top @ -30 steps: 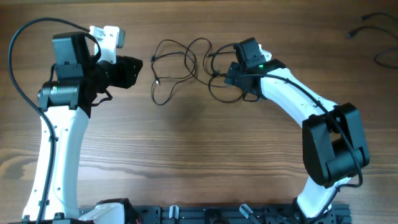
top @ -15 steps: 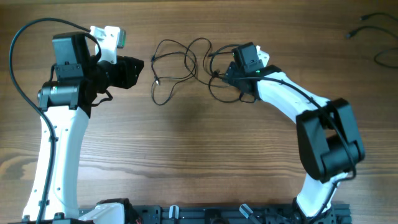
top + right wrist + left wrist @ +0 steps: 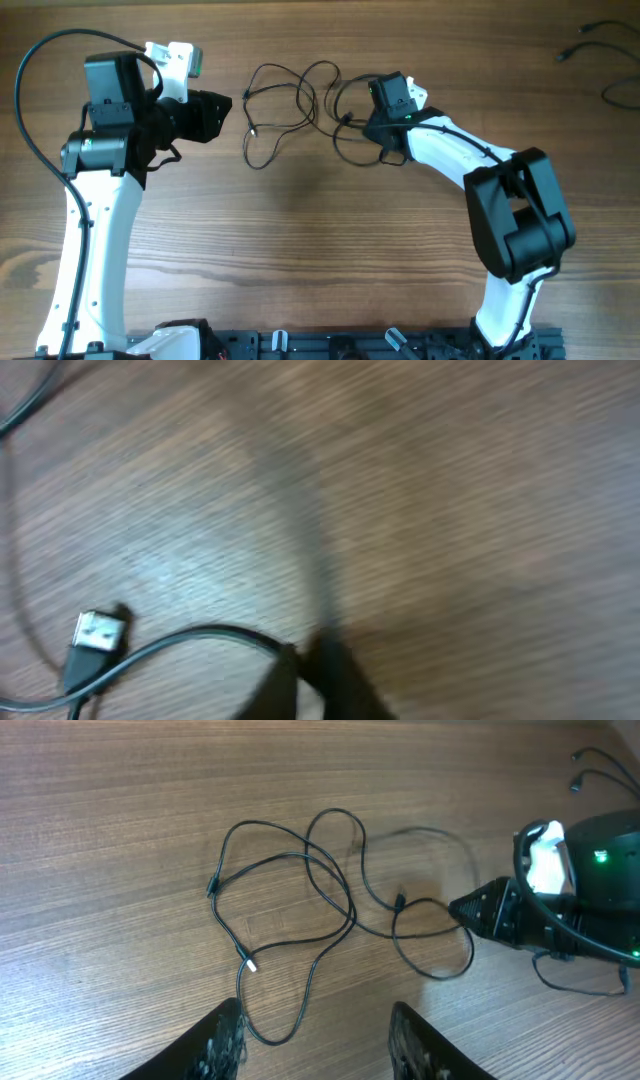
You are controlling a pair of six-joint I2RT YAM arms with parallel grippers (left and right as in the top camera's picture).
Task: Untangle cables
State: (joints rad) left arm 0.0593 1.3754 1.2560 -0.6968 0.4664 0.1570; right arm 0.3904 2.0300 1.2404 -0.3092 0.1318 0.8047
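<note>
Tangled black cables lie in loose loops on the wooden table, top centre, between the 2 arms. Right gripper sits at the tangle's right edge, jaws pinched together on 1 strand; in the blurry wrist view that strand runs past a silver USB plug and curves into the closed tips. Left gripper hovers just left of the tangle, jaws apart, nothing between them, the lowest loop lying near its 2 fingers.
</note>
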